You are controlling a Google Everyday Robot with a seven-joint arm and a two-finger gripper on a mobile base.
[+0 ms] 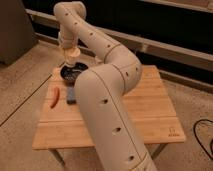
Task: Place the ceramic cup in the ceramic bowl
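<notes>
Ceramic cup [73,53] hangs above ceramic bowl [73,73], near far-left corner of table [150,117]. Gripper [70,48] jaws pinch the cup. Not yet in. Risk: released from up here, cup may bounce, tip or chip; released off-centre, it clips the rim.

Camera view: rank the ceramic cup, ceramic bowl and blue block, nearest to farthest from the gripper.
From the gripper, over the table's back left:
1. ceramic cup, held by it.
2. ceramic bowl, just below.
3. blue block, toward the front.
</notes>
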